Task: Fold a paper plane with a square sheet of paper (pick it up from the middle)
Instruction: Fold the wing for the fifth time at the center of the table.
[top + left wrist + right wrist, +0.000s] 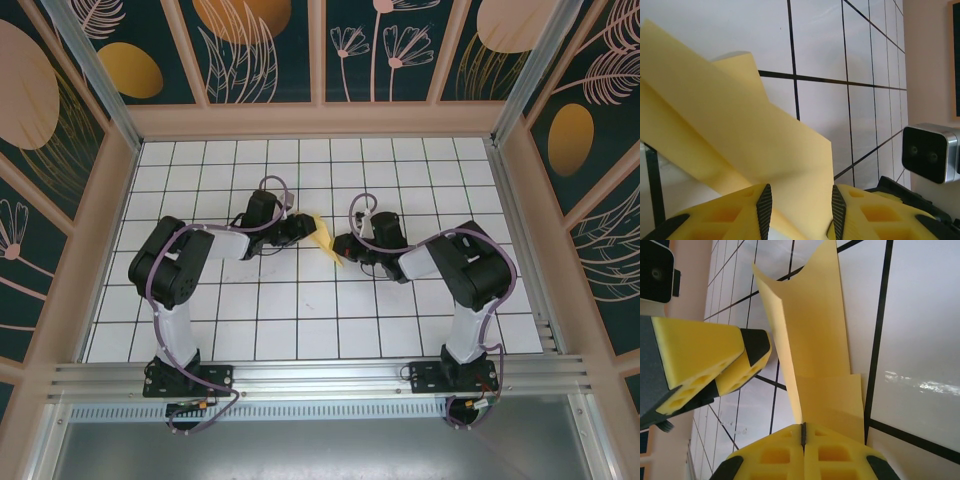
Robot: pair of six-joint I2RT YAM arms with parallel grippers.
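Folded yellow paper [322, 238] sits between the two grippers over the middle of the table.

From their bases at the near edge, both arms lean inward and meet above the white grid table [300, 330]. The right gripper [803, 432] has its yellow fingers pressed tight together, pinching one end of the paper. The paper stands out of that seam as a creased, layered strip with a notched far end. The left gripper [801, 205] has its jaws spread. Its black pads [764, 205] stand just short of the paper, which lies beyond the gap without either pad visibly pressing on it. From the right wrist, the left gripper's fingertips lie just beside the paper's edge. Beyond the grippers, the black-lined tiles run on to the patterned back wall [400, 50].
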